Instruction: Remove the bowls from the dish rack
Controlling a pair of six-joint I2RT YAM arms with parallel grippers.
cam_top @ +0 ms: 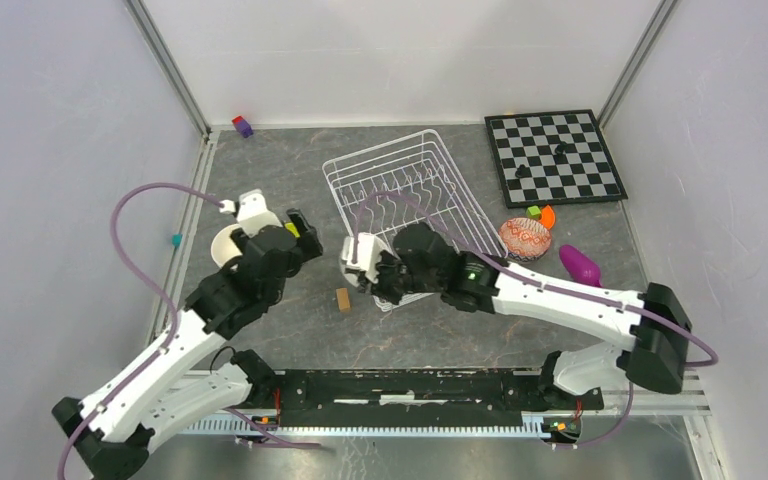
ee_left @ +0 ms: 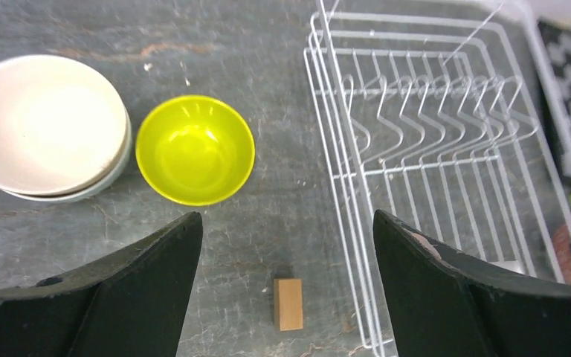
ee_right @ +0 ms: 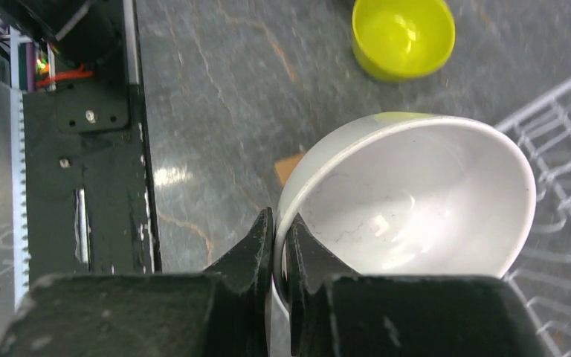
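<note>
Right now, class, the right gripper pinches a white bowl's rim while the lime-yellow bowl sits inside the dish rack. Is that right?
Not quite. The lime-yellow bowl sits on the table, outside the dish rack, as the left wrist view shows. The right gripper does pinch the white bowl by its rim.

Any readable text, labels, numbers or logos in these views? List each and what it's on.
None legible in any view.
The chessboard: squares only.
The red-speckled bowl: painted pattern, not writing.
The white bowl in the right gripper and the lime-yellow bowl: plain.
The black base rail: any marking too small to read.
</note>
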